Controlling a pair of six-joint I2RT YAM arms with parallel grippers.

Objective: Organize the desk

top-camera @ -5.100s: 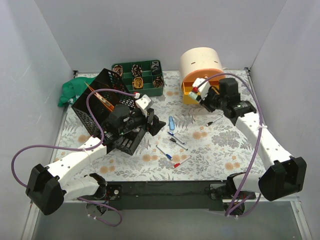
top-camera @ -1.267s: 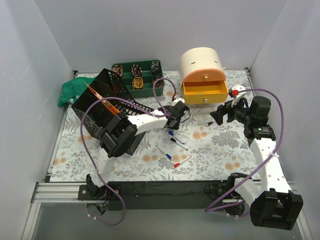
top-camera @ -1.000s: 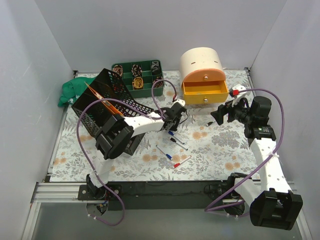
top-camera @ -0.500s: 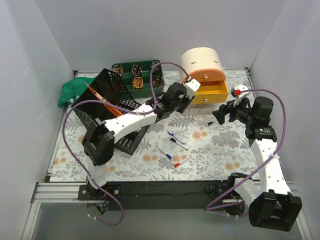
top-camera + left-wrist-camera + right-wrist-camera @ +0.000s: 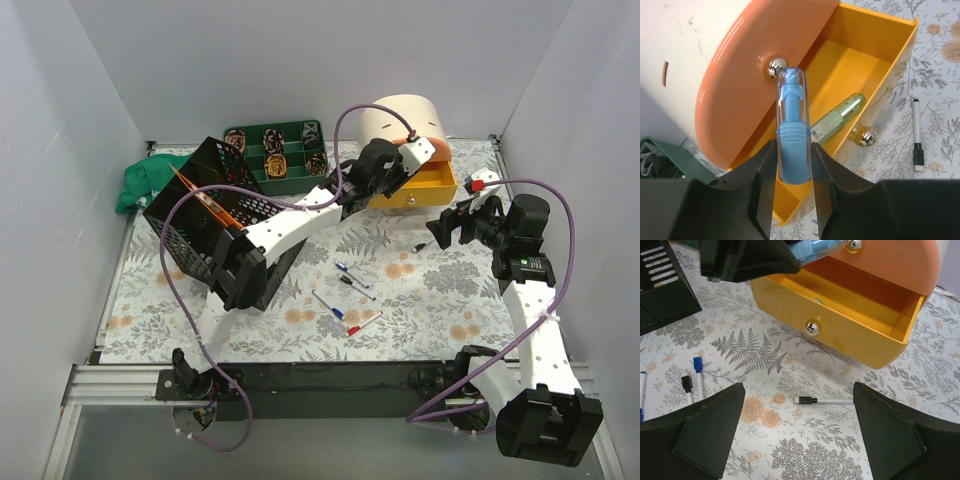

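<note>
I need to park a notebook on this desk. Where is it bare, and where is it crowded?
Bare desk: the near left corner in front of the black rack, and the near right stretch between the loose pens and the right arm. Crowded: the back, with green tray and drawer unit.

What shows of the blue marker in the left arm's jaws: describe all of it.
The blue marker looks plastic: a blue barrel with a ribbed collar under a clear, rounded cap. The left arm's black jaws pinch its lower part from both sides, and nothing else visibly touches it. Its capped end sticks out past the jaws, above the open orange drawer and near the closed upper drawer's silver knob. Its rear end is hidden.
</note>
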